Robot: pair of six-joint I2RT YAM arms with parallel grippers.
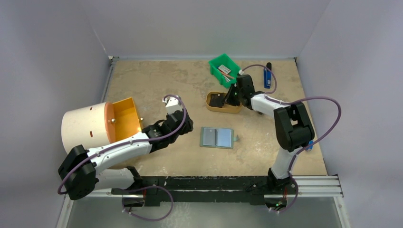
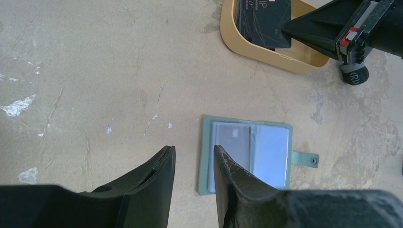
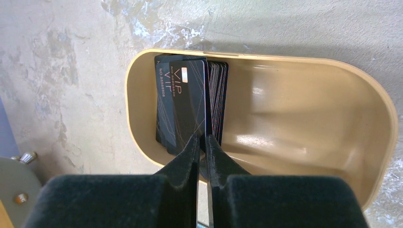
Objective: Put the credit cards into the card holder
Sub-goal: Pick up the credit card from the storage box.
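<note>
Right wrist view only: right fingers [image 3: 194, 153] pinched shut on the edge of a black VIP credit card [image 3: 187, 102], upright beside more credit cards [image 3: 217, 97] in the tan oval tray [image 3: 304, 102]. Left wrist view: left fingers [image 2: 166, 164] parted, empty, just beside the open card holder [image 2: 247, 152] flat on the bench [image 2: 95, 85].

tan table [image 1: 157, 85] with card holder [image 1: 217, 137], oval tray [image 1: 221, 109], green bin [image 1: 216, 66]
</note>
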